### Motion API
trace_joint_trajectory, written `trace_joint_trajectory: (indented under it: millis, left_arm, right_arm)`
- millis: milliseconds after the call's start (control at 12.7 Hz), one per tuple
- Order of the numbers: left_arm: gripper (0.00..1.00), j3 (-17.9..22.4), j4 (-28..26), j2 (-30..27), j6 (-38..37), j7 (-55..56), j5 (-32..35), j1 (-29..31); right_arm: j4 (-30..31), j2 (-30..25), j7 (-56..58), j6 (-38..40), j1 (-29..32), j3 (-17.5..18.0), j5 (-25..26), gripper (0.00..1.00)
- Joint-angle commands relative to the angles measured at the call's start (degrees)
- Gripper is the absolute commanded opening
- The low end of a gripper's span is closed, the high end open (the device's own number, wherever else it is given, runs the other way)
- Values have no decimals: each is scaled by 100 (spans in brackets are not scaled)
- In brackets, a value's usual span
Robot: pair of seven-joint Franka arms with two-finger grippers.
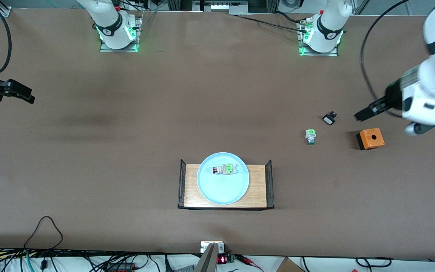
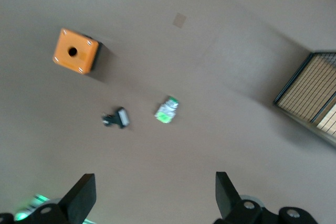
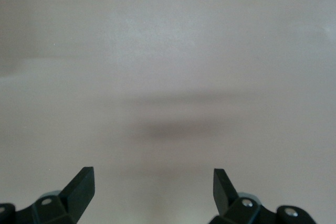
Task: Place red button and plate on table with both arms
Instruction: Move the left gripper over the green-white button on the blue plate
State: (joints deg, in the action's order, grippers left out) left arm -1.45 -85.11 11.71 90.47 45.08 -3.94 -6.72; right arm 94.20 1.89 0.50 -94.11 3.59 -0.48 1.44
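Fingers released, both grippers: left gripper [image 1: 361, 114], right gripper [image 1: 26, 99]. Red button [image 1: 223, 169] loose on plate [image 1: 223, 189], frame centre; tilt plate and you spill it.

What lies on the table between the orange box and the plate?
In the front view, a green-and-white switch and a small black part lie between the orange box and the plate. The rest is bare table.
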Motion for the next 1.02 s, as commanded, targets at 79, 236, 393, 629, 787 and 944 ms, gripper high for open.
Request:
trace_joint_trajectory:
  millis: [79,236,393,629,787,944]
  left_arm:
    - [100,30,1240,1050,-135,2253,-63,-452]
    - [100,39,1855,1533,-117,3423,-63,-768]
    - [100,39,2278,1877,-91,4382,-72,-970]
    - [100,39,2649,2221,250,5622,-80,-1269]
    - [100,30,2675,2361,602,6378,-89,-1489]
    - [100,39,2806,2537,988,7037,-255,-1630]
  right_arm:
    - [-24,-49,73,41,11,-13,6,100]
    - [-24,-49,73,42,11,-14,-3,100]
    - [-24,-49,73,42,11,-14,6,100]
    - [-24,-57,73,42,2,-5,6,100]
    - [-24,-49,82,42,11,-5,6,100]
    - [-24,-49,82,42,2,-5,14,100]
